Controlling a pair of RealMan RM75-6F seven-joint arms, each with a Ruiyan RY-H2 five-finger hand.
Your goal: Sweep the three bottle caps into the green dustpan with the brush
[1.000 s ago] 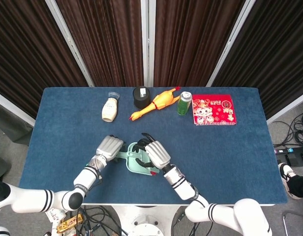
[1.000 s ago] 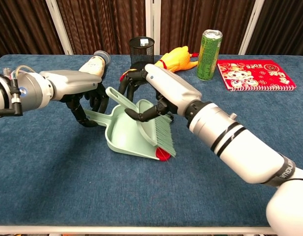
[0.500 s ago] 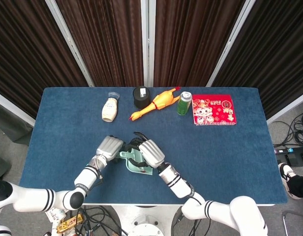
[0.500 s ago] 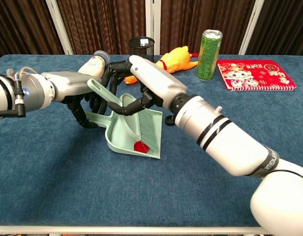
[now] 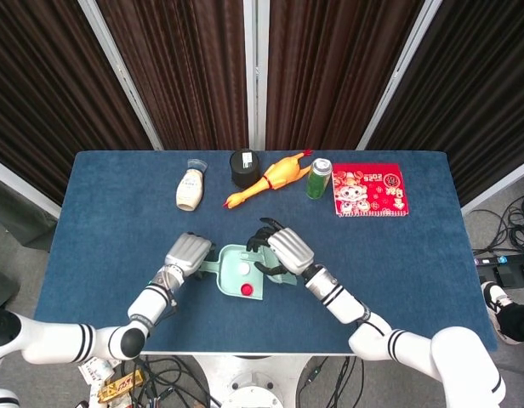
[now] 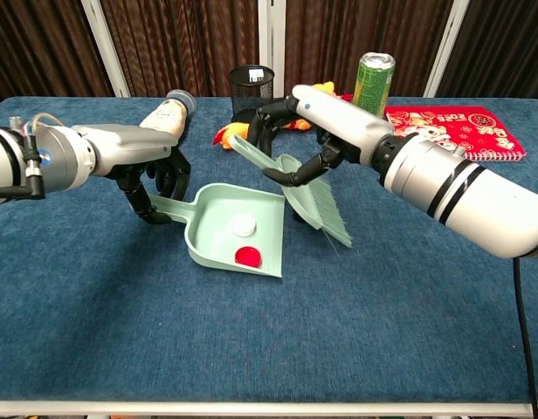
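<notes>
The green dustpan [image 6: 212,237] [image 5: 230,257] lies flat on the blue table. My left hand [image 6: 153,177] [image 5: 186,255] grips its handle at the left. Inside the pan lie a white bottle cap [image 6: 244,227] [image 5: 242,272] and a red bottle cap [image 6: 247,256] [image 5: 246,290]. A third, black cap shows partly under the brush, right of the pan. My right hand [image 6: 328,127] [image 5: 287,246] holds the green brush [image 6: 318,206] by its handle, just right of the pan. The bristles point down and right, clear of the pan's right edge.
Along the back of the table stand a cream squeeze bottle [image 5: 190,187], a black mesh cup [image 5: 242,168], a yellow rubber chicken [image 5: 275,177], a green can [image 5: 319,178] and a red notebook [image 5: 369,190]. The table's front edge is close below the dustpan.
The brush swept left across the pan, then drew back to the right and out of it. The red cap went from the pan's lip to inside; the white cap is now uncovered.
</notes>
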